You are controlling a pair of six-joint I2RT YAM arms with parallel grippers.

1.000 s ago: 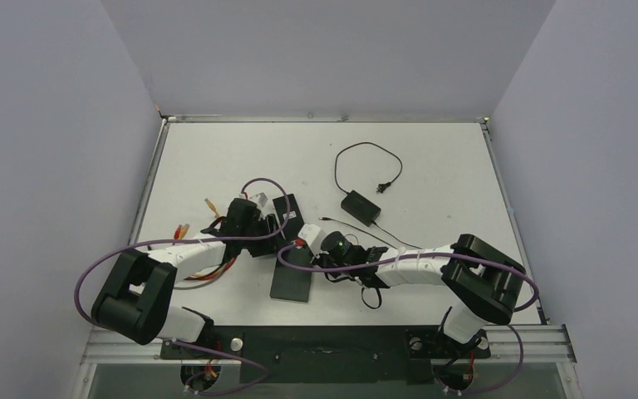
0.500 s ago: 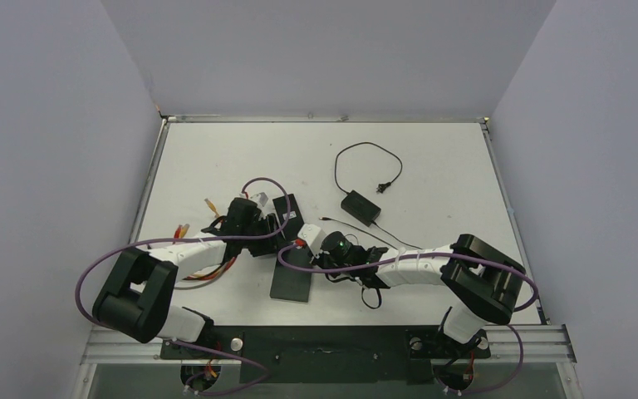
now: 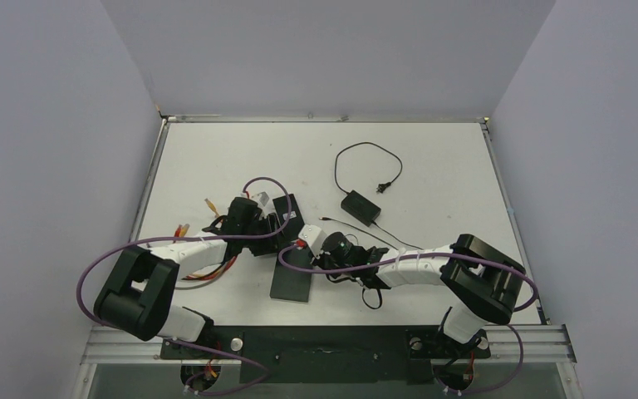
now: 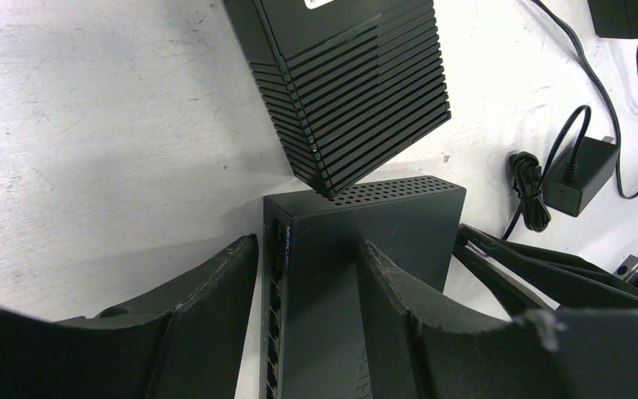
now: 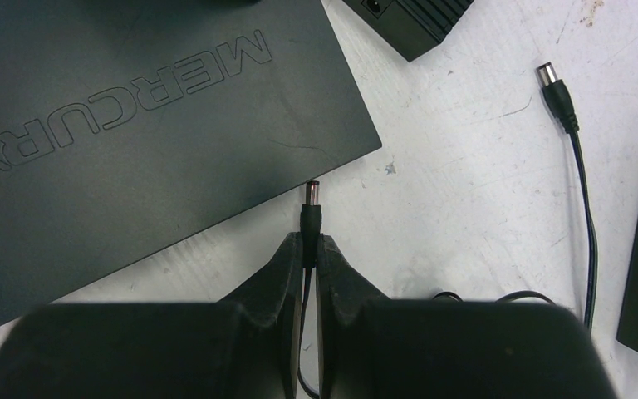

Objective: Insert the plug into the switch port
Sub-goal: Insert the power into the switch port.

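Our plug (image 5: 310,202) is pinched in the right tool (image 5: 302,249), tip just beside the switch (image 5: 133,125) edge, low over the counter (image 5: 465,208). We can't see the port, so we'd square up first, then push slowly. The left tool (image 4: 303,283) sits spread astride the switch. Barely anything's moved since a second ago.

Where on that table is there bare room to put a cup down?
The far left corner of the table, behind the left gripper, is bare, as is the right side beyond the adapter. It is crowded in the near middle, where both grippers meet at the switch, the right gripper holding the plug.
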